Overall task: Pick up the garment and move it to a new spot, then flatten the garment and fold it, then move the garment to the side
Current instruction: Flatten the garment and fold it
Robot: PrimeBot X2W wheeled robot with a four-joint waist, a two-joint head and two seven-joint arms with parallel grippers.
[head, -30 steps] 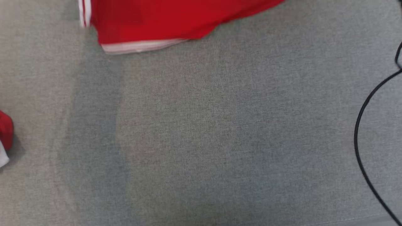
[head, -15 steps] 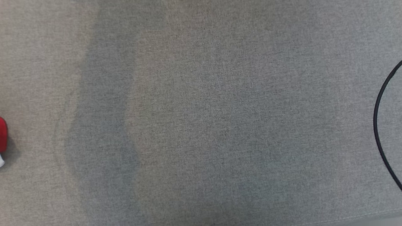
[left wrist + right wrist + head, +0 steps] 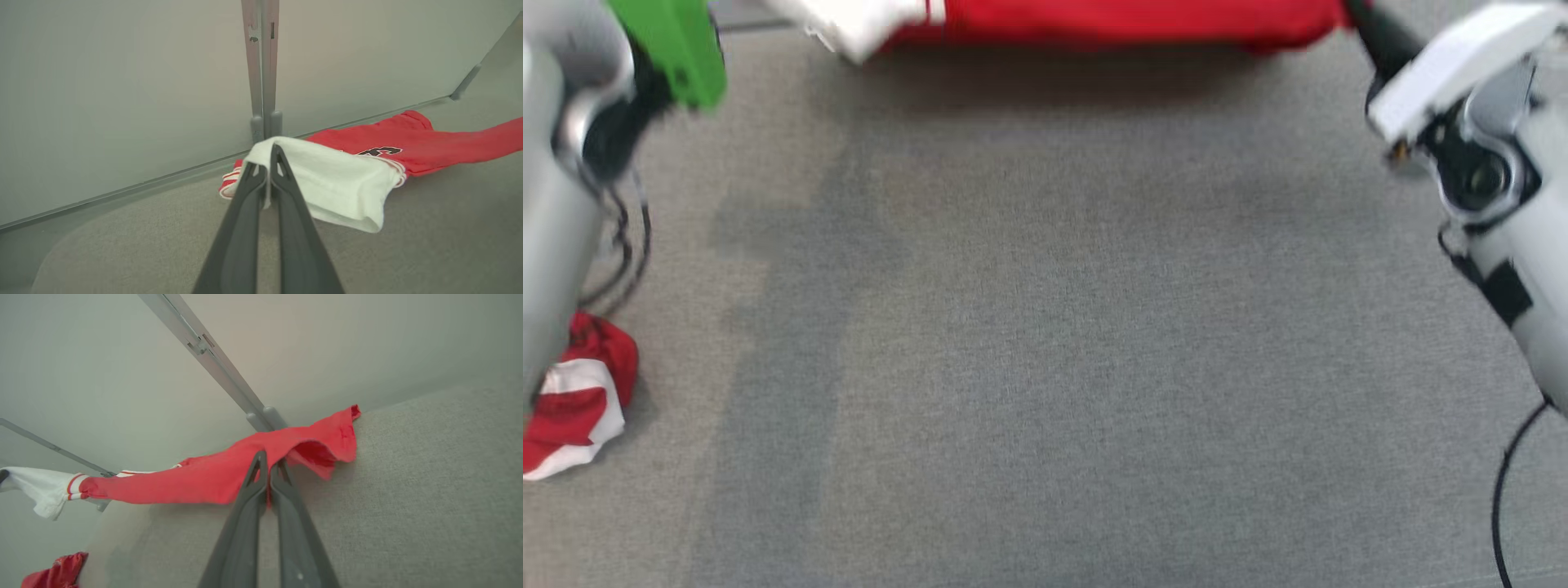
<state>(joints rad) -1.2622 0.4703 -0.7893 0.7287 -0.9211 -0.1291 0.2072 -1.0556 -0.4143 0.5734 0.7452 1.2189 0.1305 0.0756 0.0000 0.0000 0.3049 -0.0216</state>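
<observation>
The garment (image 3: pixel 1094 20) is a red jersey with a white sleeve (image 3: pixel 866 20), stretched out along the top edge of the head view. In the left wrist view my left gripper (image 3: pixel 267 157) is shut on the white sleeve (image 3: pixel 339 179), and the red body (image 3: pixel 408 139) trails off to the right over the grey surface. In the right wrist view my right gripper (image 3: pixel 267 459) is shut on the red edge of the garment (image 3: pixel 204 482), which hangs taut toward the left. My left forearm (image 3: pixel 556 204) and right forearm (image 3: pixel 1486 163) frame the head view.
A second crumpled red and white cloth (image 3: pixel 576 400) lies at the lower left, beside my left forearm. A black cable (image 3: pixel 1503 490) curves at the lower right. Pale wall panels with a metal post (image 3: pixel 261 61) stand right behind the garment. The grey fabric surface (image 3: pixel 1054 327) spreads across the middle.
The head camera has moved. Both forearms and the stretched garment have come into the head view along its top, where half a second ago only grey surface showed.
</observation>
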